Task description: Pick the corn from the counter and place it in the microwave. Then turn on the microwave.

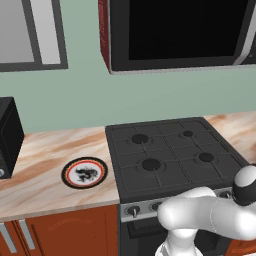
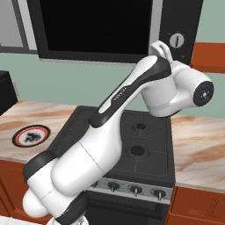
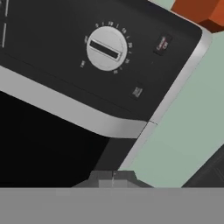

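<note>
Since the clenched, empty gripper [image 3: 113, 175] faces the microwave [image 3: 65, 78], its dial [image 3: 106, 48] at 12 o'clock probably needs turning next.

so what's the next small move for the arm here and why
Probably ease the hand forward toward the microwave's control panel. The door looks shut, no corn lies on the counter, and the hand view faces the dial and two small buttons, so starting it seems next.

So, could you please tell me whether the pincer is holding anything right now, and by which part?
Nothing is held. The pincer is shut with nothing between its tips, raised near the microwave control panel with its round dial.
</note>
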Robot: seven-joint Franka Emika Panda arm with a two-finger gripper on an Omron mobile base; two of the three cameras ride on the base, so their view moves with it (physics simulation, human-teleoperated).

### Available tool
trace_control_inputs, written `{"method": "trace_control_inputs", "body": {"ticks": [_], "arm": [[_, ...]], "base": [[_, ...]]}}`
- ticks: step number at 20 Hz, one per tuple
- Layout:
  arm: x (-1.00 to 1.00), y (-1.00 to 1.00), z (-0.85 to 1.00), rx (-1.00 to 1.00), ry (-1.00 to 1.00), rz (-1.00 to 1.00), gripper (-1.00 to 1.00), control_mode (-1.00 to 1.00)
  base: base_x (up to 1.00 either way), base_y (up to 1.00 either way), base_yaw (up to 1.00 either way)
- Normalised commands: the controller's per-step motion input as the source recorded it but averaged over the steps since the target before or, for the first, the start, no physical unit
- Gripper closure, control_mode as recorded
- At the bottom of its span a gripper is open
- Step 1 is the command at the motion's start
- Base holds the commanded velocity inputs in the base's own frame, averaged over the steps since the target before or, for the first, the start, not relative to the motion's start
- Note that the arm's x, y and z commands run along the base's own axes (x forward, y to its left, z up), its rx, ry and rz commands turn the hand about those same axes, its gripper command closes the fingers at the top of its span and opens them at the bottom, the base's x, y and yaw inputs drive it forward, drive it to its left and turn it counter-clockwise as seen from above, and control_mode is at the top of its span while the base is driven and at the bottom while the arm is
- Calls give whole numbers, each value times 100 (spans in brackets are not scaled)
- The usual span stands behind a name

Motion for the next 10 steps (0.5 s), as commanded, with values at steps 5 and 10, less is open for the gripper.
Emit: {"method": "trace_control_inputs", "body": {"ticks": [5, 10], "arm": [[0, -2, -6, 9, -2, 0, 100, -100], [10, -4, -1, 7, -3, 0, 100, -100]], "base": [[0, 0, 0], [0, 0, 0]]}}
